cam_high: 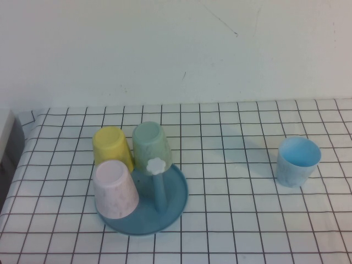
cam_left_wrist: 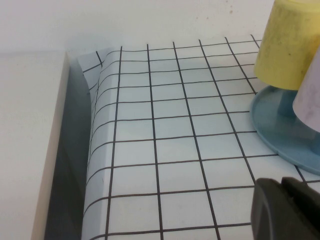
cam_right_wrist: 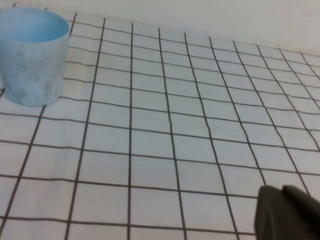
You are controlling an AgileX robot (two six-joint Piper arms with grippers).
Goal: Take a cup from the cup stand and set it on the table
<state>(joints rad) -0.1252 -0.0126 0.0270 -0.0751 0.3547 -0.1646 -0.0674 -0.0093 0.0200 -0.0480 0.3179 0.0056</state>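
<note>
Stand teal; cup – pale blue (speckled), upright.

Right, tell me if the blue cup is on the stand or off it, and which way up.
Off it. The cup stands upright, mouth up, on the table, well apart from the cup stand, which carries three other cups upside down.

The light blue speckled cup stands upright on the counter, mouth up, its inside a clearer blue than its mottled outer wall. It sits well short of the counter's far edge, where the white cloth with its black grid meets a plain pale wall (the cloth lies slightly rippled). The dark tip of the right hand hangs closed above the squares, well apart from the cup.
</note>
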